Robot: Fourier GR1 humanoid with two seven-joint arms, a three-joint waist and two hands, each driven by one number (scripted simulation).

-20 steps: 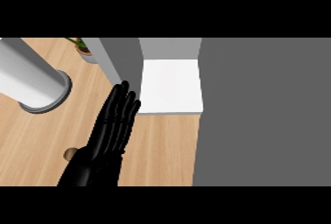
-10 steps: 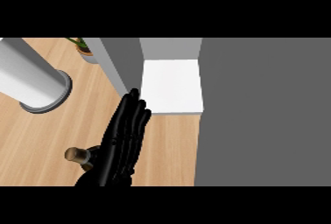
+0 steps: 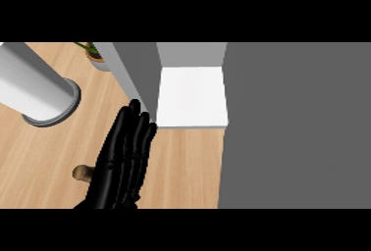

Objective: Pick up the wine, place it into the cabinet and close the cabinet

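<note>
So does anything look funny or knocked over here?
Nothing looks spilled or broken. The only odd bit: a small brown thing on the counter is mostly hidden behind the black hand, so I cannot tell whether it stands or lies.

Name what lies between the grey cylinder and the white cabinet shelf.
In the head view, the cabinet's grey side wall and the black hand's fingertips sit between the grey cylinder and the white shelf.

A big grey-white cylinder [image 3: 36,93] stands on the wooden counter [image 3: 43,157], filling the upper left. Beyond it, up at the top edge, sits a small potted plant [image 3: 94,54], green leaves showing, well apart from the cylinder's base.
</note>
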